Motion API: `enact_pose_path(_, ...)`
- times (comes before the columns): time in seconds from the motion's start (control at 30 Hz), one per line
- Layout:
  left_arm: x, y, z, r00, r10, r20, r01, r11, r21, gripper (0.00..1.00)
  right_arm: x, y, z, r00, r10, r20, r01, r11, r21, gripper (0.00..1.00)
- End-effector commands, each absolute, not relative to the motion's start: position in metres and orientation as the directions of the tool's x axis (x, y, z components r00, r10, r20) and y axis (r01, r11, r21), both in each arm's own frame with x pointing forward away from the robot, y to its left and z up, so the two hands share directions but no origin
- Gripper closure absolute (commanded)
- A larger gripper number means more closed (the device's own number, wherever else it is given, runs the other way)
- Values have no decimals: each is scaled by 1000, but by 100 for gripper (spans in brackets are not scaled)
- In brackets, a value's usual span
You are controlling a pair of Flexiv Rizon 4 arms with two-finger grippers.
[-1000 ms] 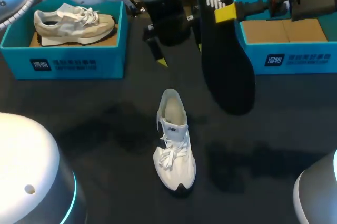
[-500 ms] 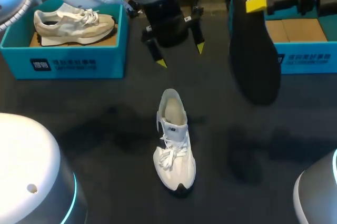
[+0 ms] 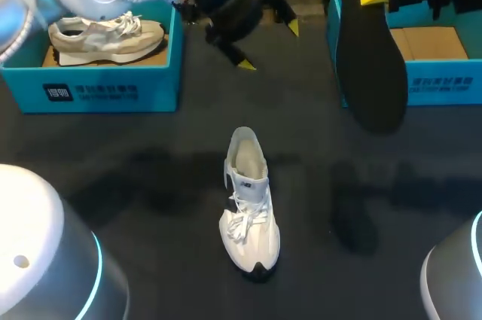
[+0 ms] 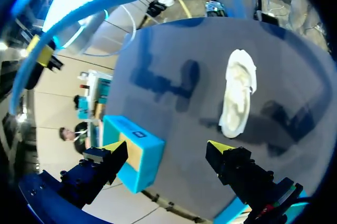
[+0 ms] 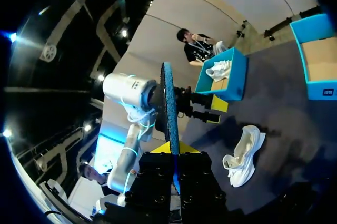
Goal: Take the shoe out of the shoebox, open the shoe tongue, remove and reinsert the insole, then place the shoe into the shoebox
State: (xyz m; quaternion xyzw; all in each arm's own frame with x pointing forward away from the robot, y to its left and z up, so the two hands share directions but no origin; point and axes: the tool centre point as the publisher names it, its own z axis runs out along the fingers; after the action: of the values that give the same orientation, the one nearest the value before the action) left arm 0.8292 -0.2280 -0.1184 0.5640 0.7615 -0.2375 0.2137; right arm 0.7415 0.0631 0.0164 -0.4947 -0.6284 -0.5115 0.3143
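Right pincer (image 5: 175,149): closed on the black insole (image 3: 369,64), one yellow tip on each face near its heel end. The right arm enters from the far right and holds the insole in the air, toe end hanging toward the near side. In the head view the insole overlaps the left wall of the right shoebox (image 3: 440,79). In the right wrist view it stands edge-on, running straight ahead from between the fingers.

Left pincer (image 3: 269,47): fingers spread wide, nothing between them. The left arm enters from the far left, and its pincer hangs over the far middle of the tabletop (image 3: 135,184), between the two boxes.

Shoe (image 3: 248,203): white, upright on its sole at the middle of the dark tabletop, toe toward the near edge, well apart from both pincers.

Right shoebox: blue, showing only a brown cardboard floor. Left shoebox (image 3: 90,90): blue, at the far left, containing a second shoe (image 3: 105,34) lying lengthwise.
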Motion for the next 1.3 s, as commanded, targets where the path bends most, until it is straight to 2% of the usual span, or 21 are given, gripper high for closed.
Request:
enact_pose_path(0.03,827,-218,-116,-233,566,-791,964,241,-111,0,757,67,13,-285,288,914,955,4,296,100)
enact_pose_path(0.4,827,-216,-92,-127,338,-933,979,191,-64,0,786,60,4,-160,256,953,985,-23,172,100)
enact_pose_path(0.6,820,-217,-80,-34,202,-979,990,144,-5,0,805,65,0,-97,181,979,991,-71,112,100)
enact_pose_path(0.87,815,-217,-67,72,54,-996,990,120,78,0,820,73,-11,11,165,986,998,-71,1,100)
enact_pose_path(1.3,800,-226,-48,147,-80,-986,987,74,141,0,830,96,-30,129,146,981,991,-54,-122,100)
